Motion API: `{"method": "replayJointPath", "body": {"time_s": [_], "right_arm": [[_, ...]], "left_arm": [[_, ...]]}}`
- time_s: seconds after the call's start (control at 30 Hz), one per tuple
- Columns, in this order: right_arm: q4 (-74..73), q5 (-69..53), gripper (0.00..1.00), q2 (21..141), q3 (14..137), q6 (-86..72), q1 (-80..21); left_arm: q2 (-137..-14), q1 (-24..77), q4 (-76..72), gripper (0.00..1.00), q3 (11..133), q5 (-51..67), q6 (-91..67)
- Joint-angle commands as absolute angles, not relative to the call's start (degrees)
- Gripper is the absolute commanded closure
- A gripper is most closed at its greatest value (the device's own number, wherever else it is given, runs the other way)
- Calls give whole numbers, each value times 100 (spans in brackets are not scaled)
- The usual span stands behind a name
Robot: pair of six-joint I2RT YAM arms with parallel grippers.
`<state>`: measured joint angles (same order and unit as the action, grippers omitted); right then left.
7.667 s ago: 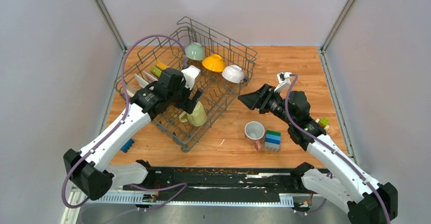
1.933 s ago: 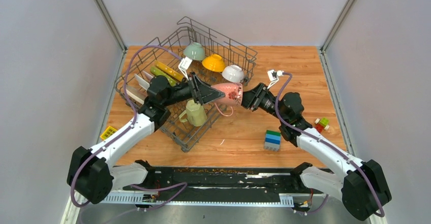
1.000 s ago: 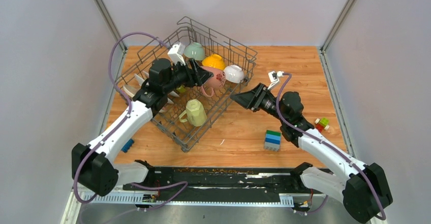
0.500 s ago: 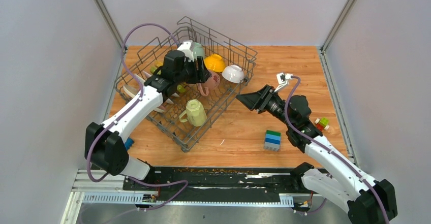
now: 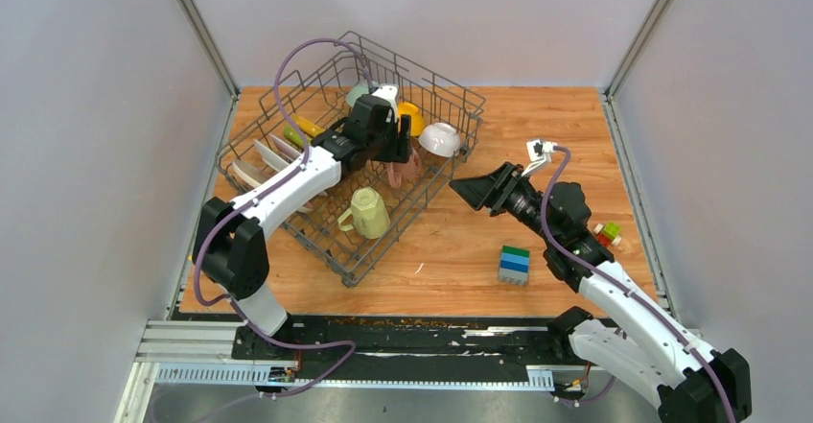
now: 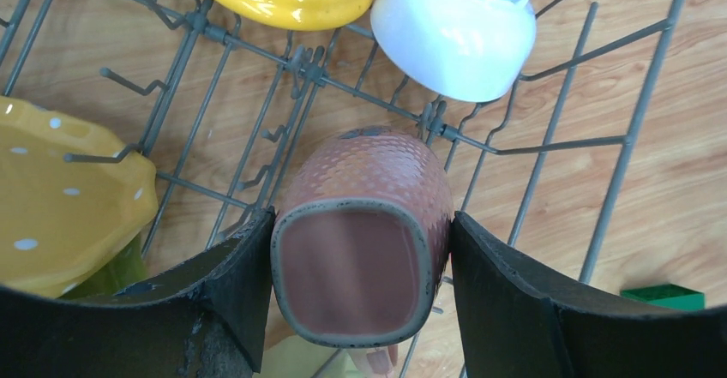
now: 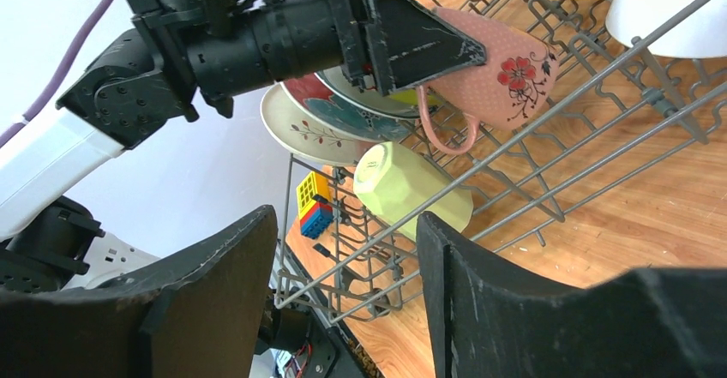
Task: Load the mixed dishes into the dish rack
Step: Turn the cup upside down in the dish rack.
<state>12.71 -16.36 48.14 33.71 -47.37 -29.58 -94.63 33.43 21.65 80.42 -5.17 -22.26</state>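
pink mug | tilted mouth-down, inside dish rack | pale yellow mug | upturned

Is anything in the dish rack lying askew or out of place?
The pale yellow mug stands upturned in the near part of the dish rack, rather than lying on its side.

Wooden bench carrying a grey wire dish rack sitting angled on its left half, stacked green-blue toy blocks standing near the front right, small red, green and yellow blocks lying by the right edge

Dotted, red-flowered pink mug
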Motion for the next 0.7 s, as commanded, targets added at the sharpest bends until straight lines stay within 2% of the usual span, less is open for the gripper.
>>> {"method": "replayJointPath", "body": {"time_s": [0.0,0.47,0.53,0.57,0.67], "right_arm": [[1347,-1488,38,4653,3516,-4578,-2940],[1301,-1414,37,4562,3455,-4562,-2914],[1292,-1415,36,4553,3454,-4566,-2909],[1292,-1408,36,4557,3454,-4563,-2909],[1251,-1390,36,4561,3471,-4560,-2910]], "left_arm": [[-9598,3463,1998,100,8510,-850,-2039],[-10334,3725,2653,100,8925,-1070,-1759],[-10385,3733,2729,94,8968,-1057,-1762],[-10396,3735,2739,83,8972,-1027,-1764],[-10374,3751,2795,77,9002,-1001,-1744]]}}
